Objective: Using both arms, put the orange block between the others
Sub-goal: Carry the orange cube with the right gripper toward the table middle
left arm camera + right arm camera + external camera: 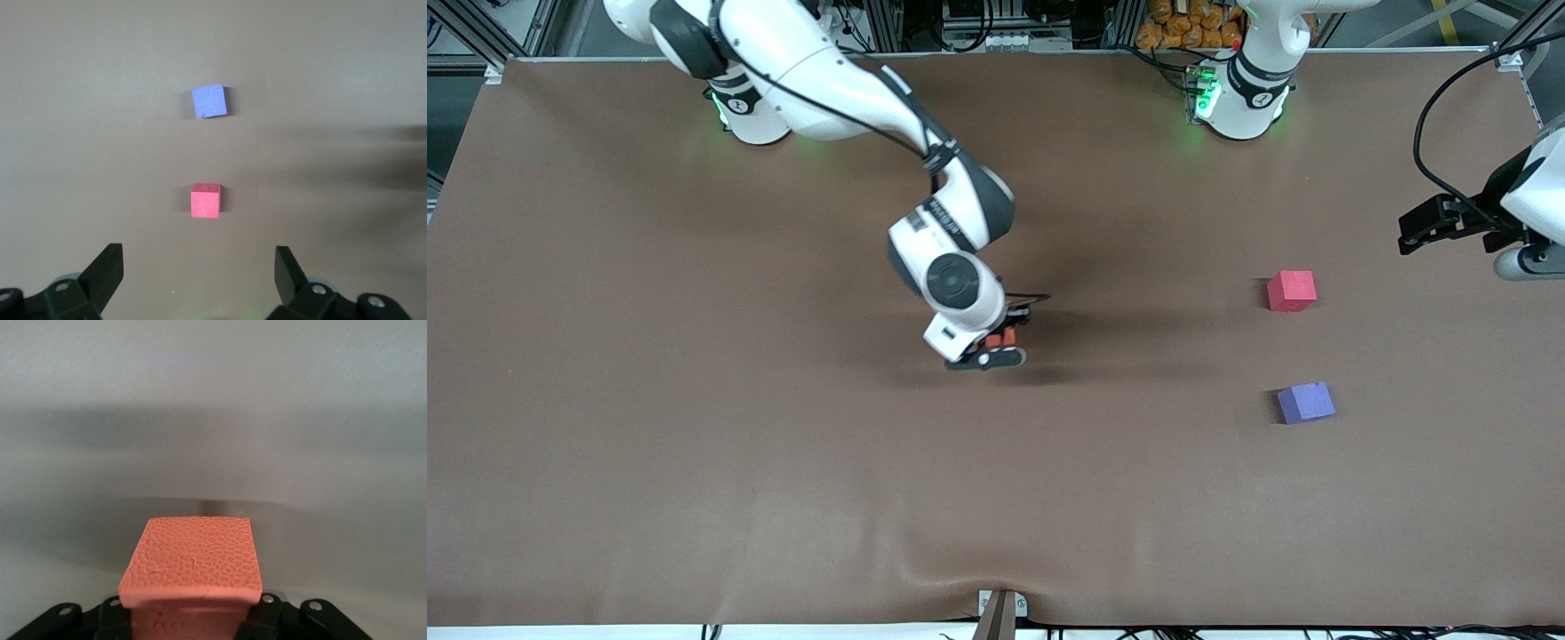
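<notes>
Clamping the orange block (1003, 339) tight over the tabletop's (694, 400) middle, the right gripper (996, 347) hung low while the left gripper (1409, 233) waited wide open and empty above the edge at the left arm's end, near the pinkish-red cube (1291, 291) and purple-blue cube (1305, 402).

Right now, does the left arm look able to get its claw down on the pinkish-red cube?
Probably yes. The left claw is open and empty, and the pinkish-red cube sits apart from the purple-blue cube, with nothing between claw and cube.
</notes>
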You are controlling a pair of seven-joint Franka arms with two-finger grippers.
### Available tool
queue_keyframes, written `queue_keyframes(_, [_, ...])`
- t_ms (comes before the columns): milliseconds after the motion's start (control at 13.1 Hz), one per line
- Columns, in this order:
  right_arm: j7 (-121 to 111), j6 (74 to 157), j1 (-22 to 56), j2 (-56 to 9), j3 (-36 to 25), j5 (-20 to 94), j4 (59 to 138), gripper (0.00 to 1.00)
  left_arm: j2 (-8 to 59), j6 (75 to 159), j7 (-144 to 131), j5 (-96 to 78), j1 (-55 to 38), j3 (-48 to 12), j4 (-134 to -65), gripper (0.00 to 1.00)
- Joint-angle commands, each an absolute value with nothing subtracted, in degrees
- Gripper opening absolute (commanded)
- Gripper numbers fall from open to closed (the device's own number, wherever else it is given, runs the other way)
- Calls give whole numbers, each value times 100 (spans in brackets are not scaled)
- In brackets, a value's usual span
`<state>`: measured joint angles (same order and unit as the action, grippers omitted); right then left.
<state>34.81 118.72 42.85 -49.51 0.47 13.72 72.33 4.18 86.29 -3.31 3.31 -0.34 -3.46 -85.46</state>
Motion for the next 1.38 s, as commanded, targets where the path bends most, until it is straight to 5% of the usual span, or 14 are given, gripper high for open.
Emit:
queue_keyframes(0, [3762,11847,4499,-5273,-35,1485,6759,0,501,8569,-246,352,-9,-352,-8455,100])
queue_keyframes(383, [3805,11971,4465,-5519,-61,1459,6759,1,633,8569,-246,352,-44,-352,-8446,100])
queue_keyframes(536, [3937,12067,4465,-5589,-61,1450,6776,14,659,8552,-237,99,17,-352,-8446,100])
queue_keyframes(613, [3955,12146,4474,-5590,-62,1441,6794,49,668,8552,-237,36,35,-343,-8438,100])
queue_keyframes(690, [3972,12164,4491,-5572,-70,1424,6803,99,668,8552,-246,70,26,-343,-8438,100])
queue_keyframes(1303, [3868,11743,4255,-5010,-114,1415,6759,100,1002,8596,-308,-53,-9,-351,-8420,100])
